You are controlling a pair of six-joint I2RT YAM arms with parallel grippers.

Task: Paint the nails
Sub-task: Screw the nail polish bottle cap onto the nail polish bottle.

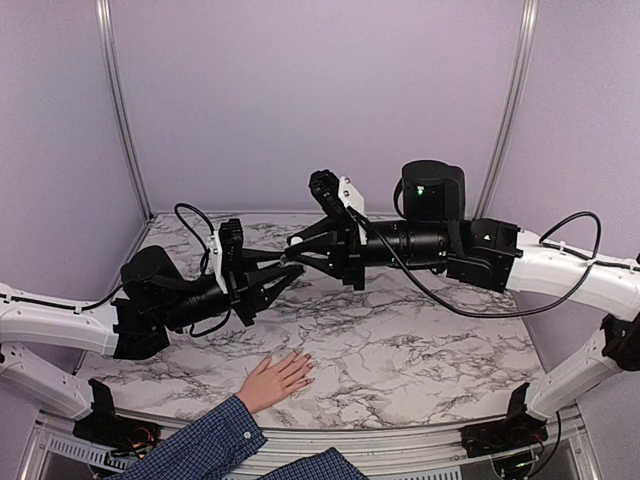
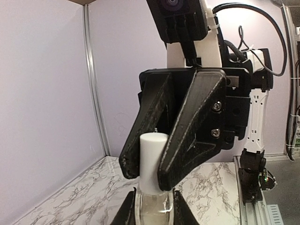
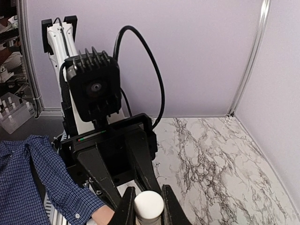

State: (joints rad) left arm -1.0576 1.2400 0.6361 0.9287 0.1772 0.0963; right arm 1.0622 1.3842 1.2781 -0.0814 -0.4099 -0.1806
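Note:
My left gripper (image 2: 152, 199) is shut on a clear glass polish bottle (image 2: 152, 208) and holds it above the marble table. My right gripper (image 3: 149, 200) is shut on the bottle's white cap (image 3: 149, 205). In the left wrist view its black fingers (image 2: 187, 136) clamp the cap (image 2: 152, 157) from above. In the top view the two grippers (image 1: 290, 262) meet mid-air over the table's middle. A light-skinned hand (image 1: 275, 378) with a blue plaid sleeve (image 1: 200, 445) lies flat at the near edge, below the left gripper. Its nails are too small to make out.
Purple walls close in the marble table (image 1: 400, 350) on three sides, with metal posts (image 1: 120, 110) at the back corners. A black cable (image 1: 470, 300) loops under the right arm. The sleeve also shows in the right wrist view (image 3: 33, 183).

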